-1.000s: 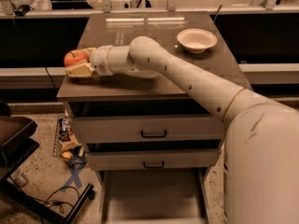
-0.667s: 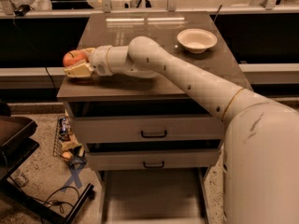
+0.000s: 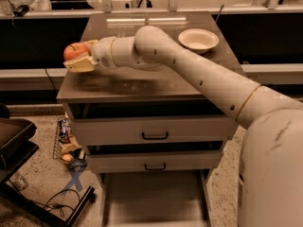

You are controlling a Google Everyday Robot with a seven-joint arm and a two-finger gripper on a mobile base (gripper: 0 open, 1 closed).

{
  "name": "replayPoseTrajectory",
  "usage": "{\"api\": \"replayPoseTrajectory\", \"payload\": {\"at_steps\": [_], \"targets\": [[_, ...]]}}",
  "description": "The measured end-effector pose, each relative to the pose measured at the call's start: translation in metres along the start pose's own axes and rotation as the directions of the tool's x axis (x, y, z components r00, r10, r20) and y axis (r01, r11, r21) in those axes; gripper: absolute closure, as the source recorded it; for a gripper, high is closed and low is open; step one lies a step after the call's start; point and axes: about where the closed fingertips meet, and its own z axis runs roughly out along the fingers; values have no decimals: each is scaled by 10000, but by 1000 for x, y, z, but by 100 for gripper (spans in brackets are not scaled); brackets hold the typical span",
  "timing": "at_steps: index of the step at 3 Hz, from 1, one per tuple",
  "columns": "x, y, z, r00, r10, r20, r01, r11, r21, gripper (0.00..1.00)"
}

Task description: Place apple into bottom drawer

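The red-orange apple (image 3: pixel 75 51) is held in my gripper (image 3: pixel 79 56) at the left edge of the cabinet top (image 3: pixel 142 79), a little above it. The cream fingers (image 3: pixel 80 65) are shut around the apple from below and behind. My white arm reaches across the top from the lower right. The bottom drawer (image 3: pixel 151 197) is pulled out below, showing its plain grey floor and thin side walls. The two upper drawers (image 3: pixel 154 131) are closed, with black handles.
A white bowl (image 3: pixel 199 39) stands at the back right of the cabinet top. A dark cart (image 3: pixel 19 141) stands on the left, with cables and small clutter (image 3: pixel 66 145) on the speckled floor beside the cabinet. Counters run along the back.
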Motion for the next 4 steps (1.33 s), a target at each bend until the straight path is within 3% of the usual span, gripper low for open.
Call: {"api": "replayPoseTrajectory", "payload": {"at_steps": [1,2,3,4], "targets": [[-33,22,-47,9993,-372,-12,373,9990,256,100],[-35,70,-90,9987,-497,-87,499,9985,234,100],[17,109,-141,9957,259,-886,-214,9984,522,100],[116,141,-198,9670,1661,-1934,-1504,9842,932,100]]}}
